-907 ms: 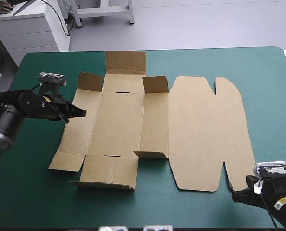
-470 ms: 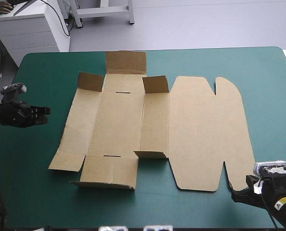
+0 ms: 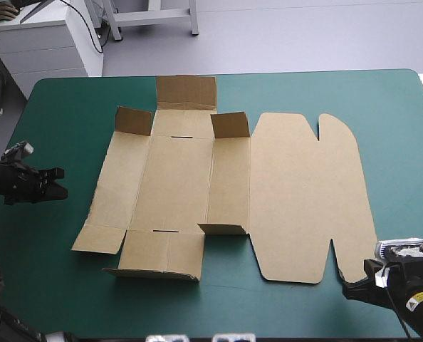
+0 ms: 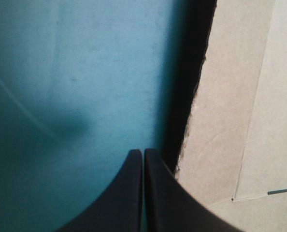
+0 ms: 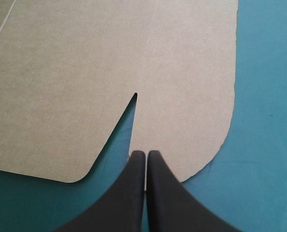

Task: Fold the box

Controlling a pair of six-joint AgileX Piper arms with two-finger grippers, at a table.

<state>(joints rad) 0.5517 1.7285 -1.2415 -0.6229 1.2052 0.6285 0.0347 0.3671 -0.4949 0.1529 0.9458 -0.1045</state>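
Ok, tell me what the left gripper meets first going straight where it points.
Likely the teal-green table cover ahead of the left gripper, just beside the flat brown cardboard box's left edge; depth is unclear.

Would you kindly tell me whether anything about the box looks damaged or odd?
The left edge of the box, beside the left gripper, looks ragged, as if roughly cut. Otherwise nothing stands out.

Brown box [image 3: 226,192] lying open and mostly flat on the teal-green table [image 3: 382,107].
The left gripper [image 3: 58,184] is near the table's left edge, clear of the box; the right gripper [image 3: 348,289] is at the near right corner.
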